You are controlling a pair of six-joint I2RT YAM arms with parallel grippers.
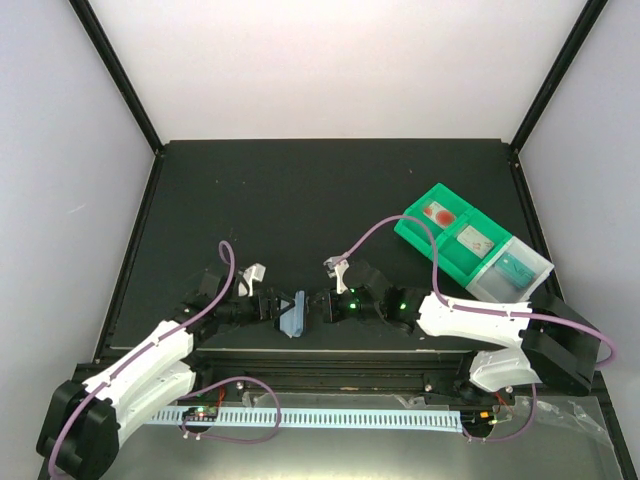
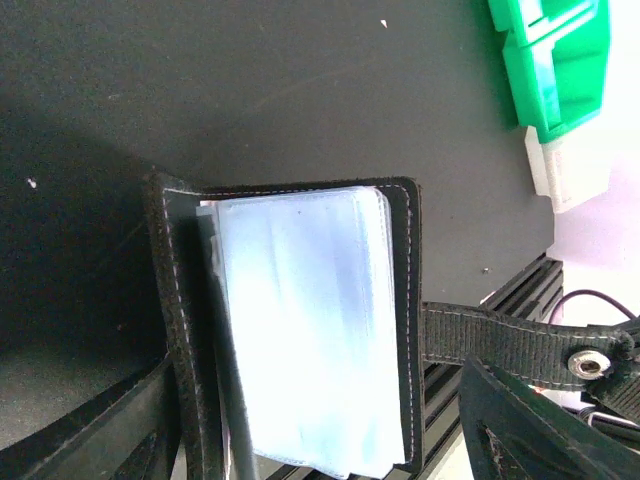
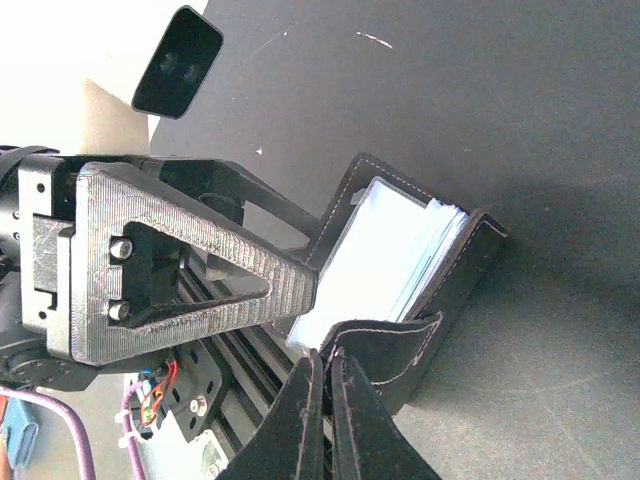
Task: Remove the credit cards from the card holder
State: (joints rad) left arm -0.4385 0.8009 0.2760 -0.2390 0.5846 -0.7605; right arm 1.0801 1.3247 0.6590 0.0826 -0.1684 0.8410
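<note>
At the near edge of the counter (image 1: 300, 200), the card holder (image 1: 293, 318) hangs open between both claws, its clear pockets facing the left claw (image 1: 280, 305), which is released and straddles it. The right claw (image 3: 326, 372) is clenched on the black flap. The credit cards (image 1: 437, 213) lie well apart in the green tray (image 1: 410, 232).

Bright, even light; soft shadows.
</note>
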